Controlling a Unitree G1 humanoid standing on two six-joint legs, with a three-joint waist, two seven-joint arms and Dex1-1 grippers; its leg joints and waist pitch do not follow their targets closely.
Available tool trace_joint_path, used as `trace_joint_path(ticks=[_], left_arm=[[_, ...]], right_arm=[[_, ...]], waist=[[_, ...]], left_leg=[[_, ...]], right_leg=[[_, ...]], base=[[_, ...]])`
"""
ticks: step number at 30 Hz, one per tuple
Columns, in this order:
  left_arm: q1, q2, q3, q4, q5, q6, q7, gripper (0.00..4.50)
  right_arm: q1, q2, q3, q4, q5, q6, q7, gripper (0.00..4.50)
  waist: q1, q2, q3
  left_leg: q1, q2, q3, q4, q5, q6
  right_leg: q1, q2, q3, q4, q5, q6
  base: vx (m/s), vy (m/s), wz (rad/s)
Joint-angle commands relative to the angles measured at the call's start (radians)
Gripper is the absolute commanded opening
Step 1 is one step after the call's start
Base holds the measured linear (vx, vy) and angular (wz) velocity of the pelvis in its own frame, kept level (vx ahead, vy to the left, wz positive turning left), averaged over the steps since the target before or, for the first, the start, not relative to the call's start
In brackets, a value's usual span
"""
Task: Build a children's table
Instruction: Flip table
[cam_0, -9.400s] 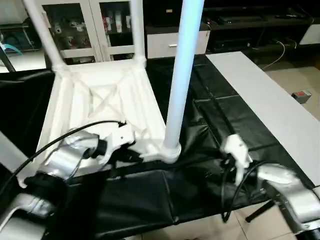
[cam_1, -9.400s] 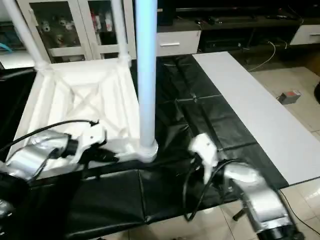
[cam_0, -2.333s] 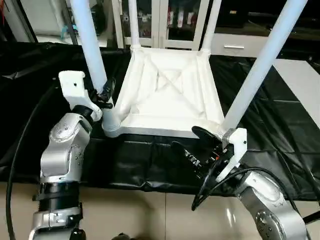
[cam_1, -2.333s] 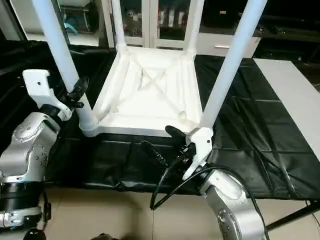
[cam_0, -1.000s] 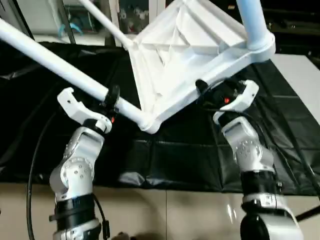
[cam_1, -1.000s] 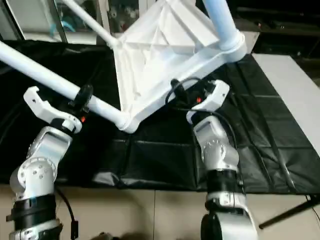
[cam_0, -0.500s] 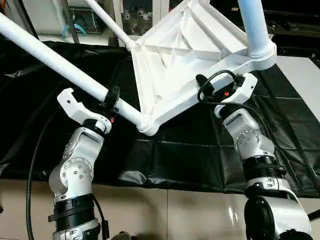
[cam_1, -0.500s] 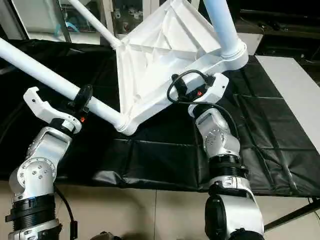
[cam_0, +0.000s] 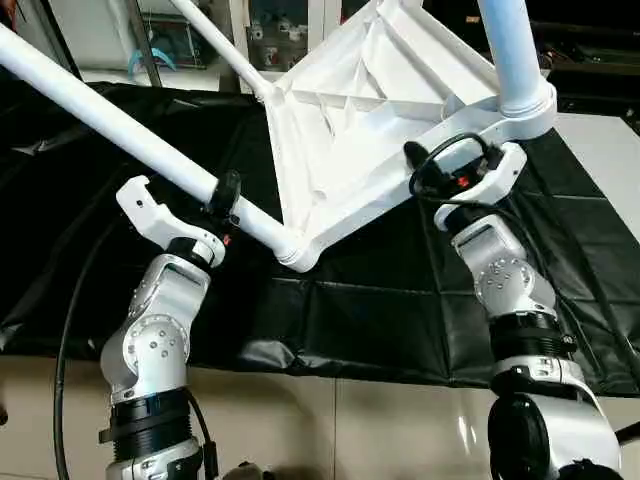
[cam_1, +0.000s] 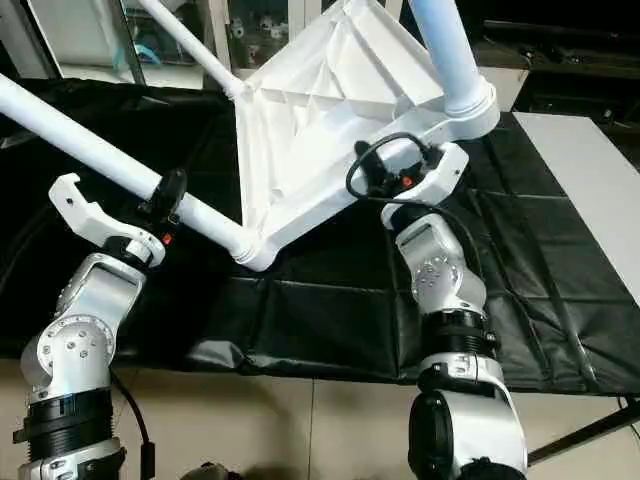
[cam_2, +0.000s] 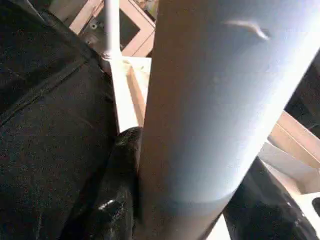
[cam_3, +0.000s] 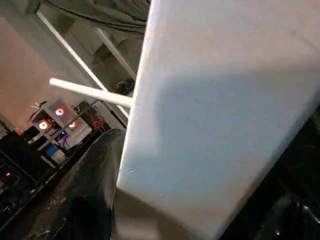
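the tabletop is draped in a glossy black sheet, wrinkled and creased into panels, hanging over its near edge above a pale tiled floor. a bare light grey strip of the tabletop shows along the right side. the tilted children's table has its low corner socket near the sheet; contact cannot be told.

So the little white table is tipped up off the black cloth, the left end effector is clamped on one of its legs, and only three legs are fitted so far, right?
Not quite: four legs are fitted. In the left eye view, the children's table is tipped up, with a leg in the left end effector, and other legs stand in all remaining corner sockets. The rest is right.
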Motion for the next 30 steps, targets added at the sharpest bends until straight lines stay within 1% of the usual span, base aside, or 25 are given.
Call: trace_joint_path(ticks=[1, 2, 3, 4, 5, 7, 11, 12, 13, 15, 16, 17, 18, 19, 20, 21, 22, 24, 25, 26, 27, 28, 29, 30], left_arm=[[0.002, -0.011, 0.042, -0.002, -0.031, -0.031, 0.037, 1.90], [0.004, -0.010, 0.044, 0.001, -0.026, -0.033, 0.043, 1.90], [0.007, -0.009, 0.047, 0.007, -0.020, -0.037, 0.051, 1.90], [0.013, -0.007, 0.048, 0.010, -0.012, -0.039, 0.059, 1.90], [0.013, -0.007, 0.048, 0.010, -0.012, -0.039, 0.060, 1.90], [0.019, -0.007, 0.047, 0.014, -0.002, -0.042, 0.072, 1.90], [0.025, -0.006, 0.046, 0.022, 0.017, -0.044, 0.093, 1.90], [0.024, -0.006, 0.046, 0.025, 0.021, -0.045, 0.098, 1.90], [0.026, -0.003, 0.047, 0.030, 0.031, -0.045, 0.106, 1.89], [0.035, 0.007, 0.043, 0.032, 0.048, -0.042, 0.112, 1.89], [0.038, 0.011, 0.042, 0.034, 0.056, -0.040, 0.118, 1.88], [0.041, 0.018, 0.038, 0.035, 0.065, -0.038, 0.121, 1.87], [0.043, 0.024, 0.035, 0.038, 0.075, -0.036, 0.125, 1.87], [0.046, 0.031, 0.032, 0.043, 0.086, -0.033, 0.134, 1.87], [0.047, 0.034, 0.032, 0.044, 0.089, -0.032, 0.137, 1.87], [0.051, 0.042, 0.029, 0.046, 0.101, -0.027, 0.145, 1.87], [0.052, 0.044, 0.028, 0.047, 0.103, -0.026, 0.148, 1.87], [0.055, 0.062, 0.023, 0.061, 0.123, -0.019, 0.159, 1.87], [0.055, 0.063, 0.023, 0.061, 0.123, -0.019, 0.159, 1.87], [0.055, 0.069, 0.023, 0.067, 0.126, -0.017, 0.163, 1.87], [0.055, 0.071, 0.023, 0.068, 0.126, -0.016, 0.164, 1.87], [0.053, 0.079, 0.033, 0.075, 0.120, -0.006, 0.178, 2.42], [0.053, 0.081, 0.037, 0.078, 0.116, -0.003, 0.184, 2.55], [0.052, 0.086, 0.041, 0.082, 0.117, -0.001, 0.195, 2.55]], right_arm=[[0.012, -0.019, -0.026, -0.084, 0.012, 0.005, -0.022, 2.70], [0.019, -0.020, -0.024, -0.114, 0.010, 0.008, -0.030, 2.70], [0.032, -0.020, -0.022, -0.158, 0.012, 0.022, -0.039, 2.65], [0.056, -0.022, -0.010, -0.227, 0.009, 0.038, -0.047, 2.59], [0.058, -0.022, -0.009, -0.233, 0.010, 0.040, -0.047, 2.57], [0.084, -0.024, 0.005, -0.305, 0.011, 0.059, -0.055, 2.56], [0.109, -0.034, 0.022, -0.383, -0.013, 0.061, -0.080, 2.54], [0.111, -0.036, 0.024, -0.394, -0.018, 0.060, -0.085, 2.54], [0.119, -0.042, 0.029, -0.423, -0.029, 0.057, -0.098, 2.54], [0.136, -0.046, 0.037, -0.494, -0.037, 0.067, -0.127, 2.54], [0.142, -0.052, 0.042, -0.523, -0.054, 0.063, -0.144, 2.54], [0.148, -0.063, 0.053, -0.551, -0.081, 0.057, -0.155, 2.54], [0.151, -0.074, 0.064, -0.576, -0.101, 0.056, -0.161, 2.54], [0.156, -0.096, 0.086, -0.613, -0.145, 0.054, -0.175, 2.54], [0.157, -0.103, 0.094, -0.623, -0.160, 0.054, -0.181, 2.54], [0.155, -0.124, 0.111, -0.653, -0.210, 0.055, -0.213, 2.54], [0.154, -0.126, 0.112, -0.658, -0.218, 0.055, -0.220, 2.54], [0.141, -0.153, 0.122, -0.682, -0.278, 0.069, -0.269, 2.54], [0.140, -0.154, 0.122, -0.683, -0.280, 0.070, -0.270, 2.54], [0.137, -0.167, 0.129, -0.695, -0.307, 0.079, -0.298, 2.54], [0.136, -0.169, 0.130, -0.698, -0.314, 0.080, -0.305, 2.54], [0.123, -0.181, 0.135, -0.710, -0.336, 0.089, -0.340, 2.54], [0.119, -0.185, 0.137, -0.714, -0.343, 0.092, -0.351, 2.54], [0.113, -0.188, 0.138, -0.716, -0.343, 0.098, -0.359, 2.54]], waist=[[0.003, -0.012, -0.079], [0.004, -0.014, -0.079], [0.009, -0.013, -0.079], [0.014, -0.013, -0.080], [0.016, -0.013, -0.080], [0.018, -0.013, -0.080], [0.018, -0.013, -0.076], [0.018, -0.012, -0.077], [0.016, -0.016, -0.076], [0.017, -0.014, -0.075], [0.018, -0.015, -0.076], [0.017, -0.019, -0.077], [0.018, -0.017, -0.077], [0.017, -0.017, -0.076], [0.017, -0.016, -0.076], [0.016, -0.015, -0.075], [0.014, -0.016, -0.074], [0.014, -0.016, -0.074], [0.013, -0.016, -0.075], [0.012, -0.017, -0.074], [0.013, -0.018, -0.074], [0.013, -0.016, -0.073], [0.012, -0.016, -0.073], [0.011, -0.016, -0.073]], left_leg=[[0.029, 0.057, -0.016, -0.065, -0.001, 0.073], [0.029, 0.056, -0.014, -0.064, 0.000, 0.073], [0.029, 0.056, -0.014, -0.064, 0.003, 0.071], [0.030, 0.056, -0.014, -0.063, 0.013, 0.071], [0.030, 0.057, -0.014, -0.063, 0.016, 0.071], [0.030, 0.057, -0.014, -0.065, 0.010, 0.065], [0.031, 0.057, -0.015, -0.070, -0.025, 0.036], [0.032, 0.057, -0.014, -0.070, -0.028, 0.033], [0.031, 0.056, -0.014, -0.071, -0.030, 0.028], [0.030, 0.055, -0.014, -0.071, -0.028, 0.024], [0.031, 0.055, -0.015, -0.070, -0.014, 0.024], [0.030, 0.054, -0.015, -0.071, -0.013, 0.025], [0.029, 0.054, -0.015, -0.071, -0.012, 0.022], [0.029, 0.053, -0.015, -0.070, -0.013, 0.016], [0.030, 0.053, -0.015, -0.070, -0.014, 0.013], [0.029, 0.052, -0.016, -0.071, -0.020, 0.008], [0.029, 0.051, -0.015, -0.072, -0.024, 0.006], [0.029, 0.051, -0.015, -0.071, -0.029, -0.004], [0.030, 0.050, -0.014, -0.071, -0.031, -0.004], [0.029, 0.050, -0.014, -0.071, -0.038, -0.005], [0.028, 0.050, -0.015, -0.071, -0.039, -0.007], [0.030, 0.051, -0.015, -0.072, -0.049, -0.010], [0.030, 0.051, -0.015, -0.072, -0.047, -0.015], [0.030, 0.050, -0.015, -0.072, -0.050, -0.015]], right_leg=[[0.043, -0.075, 0.038, -0.056, 0.110, -0.260], [0.041, -0.076, 0.039, -0.057, 0.111, -0.258], [0.042, -0.076, 0.040, -0.058, 0.109, -0.250], [0.041, -0.075, 0.041, -0.056, 0.119, -0.241], [0.041, -0.075, 0.041, -0.056, 0.121, -0.238], [0.039, -0.075, 0.040, -0.056, 0.114, -0.231], [0.038, -0.074, 0.041, -0.062, 0.072, -0.209], [0.038, -0.074, 0.040, -0.062, 0.069, -0.207], [0.038, -0.073, 0.041, -0.062, 0.068, -0.202], [0.038, -0.073, 0.042, -0.063, 0.068, -0.193], [0.038, -0.072, 0.042, -0.061, 0.083, -0.181], [0.039, -0.072, 0.041, -0.061, 0.085, -0.179], [0.039, -0.073, 0.041, -0.061, 0.084, -0.178], [0.038, -0.072, 0.041, -0.062, 0.078, -0.173], [0.038, -0.071, 0.042, -0.062, 0.077, -0.169], [0.039, -0.072, 0.042, -0.063, 0.071, -0.162], [0.038, -0.070, 0.042, -0.065, 0.065, -0.158], [0.038, -0.069, 0.043, -0.065, 0.060, -0.149], [0.038, -0.069, 0.043, -0.065, 0.061, -0.148], [0.038, -0.069, 0.044, -0.066, 0.058, -0.148], [0.039, -0.069, 0.044, -0.065, 0.057, -0.146], [0.037, -0.069, 0.044, -0.066, 0.049, -0.146], [0.036, -0.069, 0.044, -0.065, 0.049, -0.146], [0.036, -0.067, 0.044, -0.065, 0.050, -0.146]], base=[[0.000, 0.000, 0.00], [0.000, 0.000, 0.00], [0.000, 0.000, 0.00], [0.000, 0.000, 0.00], [0.000, 0.000, 0.00], [0.000, 0.000, 0.00], [0.000, 0.000, 0.00], [0.000, 0.000, 0.00], [0.000, 0.000, 0.00], [0.000, 0.000, 0.00], [0.000, 0.000, 0.00], [0.000, 0.000, 0.00], [0.000, 0.000, 0.00], [0.000, 0.000, 0.00], [0.000, 0.000, 0.00], [0.000, 0.000, 0.00], [0.000, 0.000, 0.00], [0.000, 0.000, 0.00], [0.000, 0.000, 0.00], [0.000, 0.000, 0.00], [0.000, 0.000, 0.00], [0.000, 0.000, 0.00], [0.000, 0.000, 0.00], [0.000, 0.000, 0.00]])
